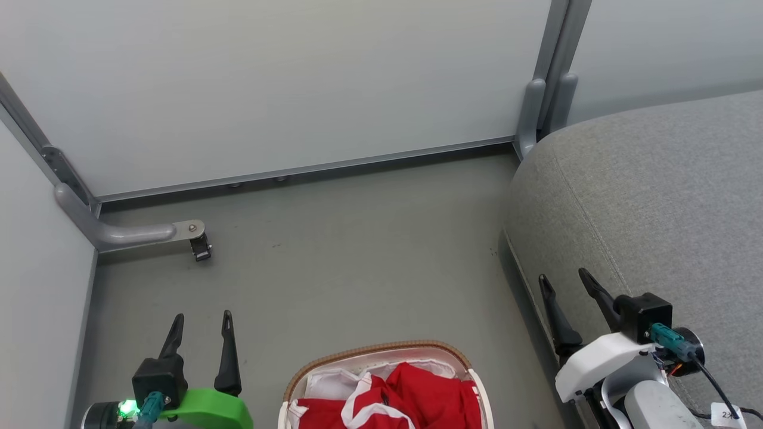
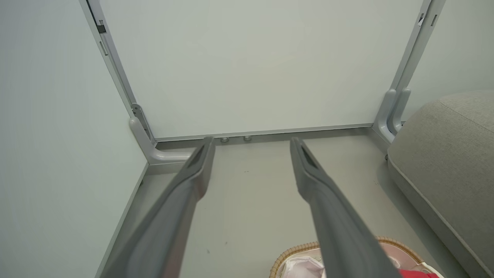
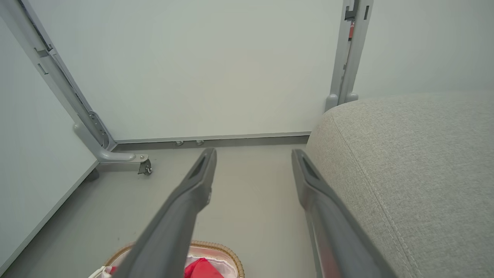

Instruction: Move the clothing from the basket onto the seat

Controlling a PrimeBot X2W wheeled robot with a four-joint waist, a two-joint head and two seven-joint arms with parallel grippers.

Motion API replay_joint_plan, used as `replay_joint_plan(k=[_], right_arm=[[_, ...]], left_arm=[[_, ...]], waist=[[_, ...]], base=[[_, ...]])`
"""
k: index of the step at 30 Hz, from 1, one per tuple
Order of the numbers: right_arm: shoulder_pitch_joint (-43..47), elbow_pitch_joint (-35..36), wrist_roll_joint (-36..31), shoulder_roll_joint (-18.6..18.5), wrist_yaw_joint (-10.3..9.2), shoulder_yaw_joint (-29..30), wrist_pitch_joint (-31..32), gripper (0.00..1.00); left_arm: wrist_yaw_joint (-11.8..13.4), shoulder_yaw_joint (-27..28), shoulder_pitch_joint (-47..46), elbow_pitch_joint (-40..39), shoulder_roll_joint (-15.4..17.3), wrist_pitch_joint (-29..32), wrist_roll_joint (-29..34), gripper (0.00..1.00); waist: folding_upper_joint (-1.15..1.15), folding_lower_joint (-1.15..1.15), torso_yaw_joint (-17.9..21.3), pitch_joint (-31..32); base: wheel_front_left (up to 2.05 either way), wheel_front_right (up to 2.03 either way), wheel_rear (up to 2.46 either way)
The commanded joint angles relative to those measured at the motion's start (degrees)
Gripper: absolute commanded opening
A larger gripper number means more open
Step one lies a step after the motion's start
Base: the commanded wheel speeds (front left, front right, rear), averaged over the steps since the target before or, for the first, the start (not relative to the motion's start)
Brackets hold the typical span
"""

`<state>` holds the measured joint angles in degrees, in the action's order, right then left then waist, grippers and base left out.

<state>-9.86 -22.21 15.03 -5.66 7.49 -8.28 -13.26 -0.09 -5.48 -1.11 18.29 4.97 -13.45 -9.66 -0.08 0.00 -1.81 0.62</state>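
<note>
Red clothing with white stripes lies bunched in the basket, a white oval one with a brown woven rim, at the bottom middle of the head view. The grey seat rises to its right. My left gripper hangs open left of the basket, nothing between its fingers. My right gripper stands open over the seat's front edge, also holding nothing. In the left wrist view the basket rim peeks out beside the left gripper. The right wrist view has the clothing below the right gripper.
Pale partition panels close off the back and the left side. A grey metal foot with a small caster juts onto the floor at the left. A panel post stands at the seat's back corner. Grey floor lies between basket and wall.
</note>
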Motion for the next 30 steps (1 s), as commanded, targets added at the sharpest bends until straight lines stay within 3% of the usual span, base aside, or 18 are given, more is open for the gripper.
replay_joint_plan(k=[1, 11, 24, 30], right_arm=[[0.32, -0.14, -1.33, -0.36, 0.0, -0.37, -0.66, 1.0], [-1.28, 0.47, -4.82, -0.72, 0.0, -1.94, -1.63, 1.0], [-9.45, 4.55, -5.43, -1.58, -0.01, -3.45, -2.01, 1.0], [-13.86, 7.63, -5.17, -0.88, -0.01, -4.23, -2.0, 1.0]], left_arm=[[-0.34, 0.21, 0.65, -0.31, -0.05, -0.43, 1.67, 1.0], [-1.55, -0.83, 0.37, 1.45, -1.32, -1.41, 5.77, 1.0], [-4.01, -8.94, -10.32, 9.6, -1.99, -1.71, 5.04, 1.0], [-5.41, -12.89, -17.68, 17.44, -1.91, -1.71, 5.3, 1.0]], waist=[[0.07, 0.0, 0.0, 0.03], [0.08, 0.0, 1.34, -3.12], [0.08, 0.0, 6.76, -19.47], [0.08, 0.0, 10.57, -27.9]], base=[[0.0, 0.0, 0.0], [0.0, 0.0, 0.0], [0.0, 0.0, 0.0], [0.0, 0.0, 0.0]])
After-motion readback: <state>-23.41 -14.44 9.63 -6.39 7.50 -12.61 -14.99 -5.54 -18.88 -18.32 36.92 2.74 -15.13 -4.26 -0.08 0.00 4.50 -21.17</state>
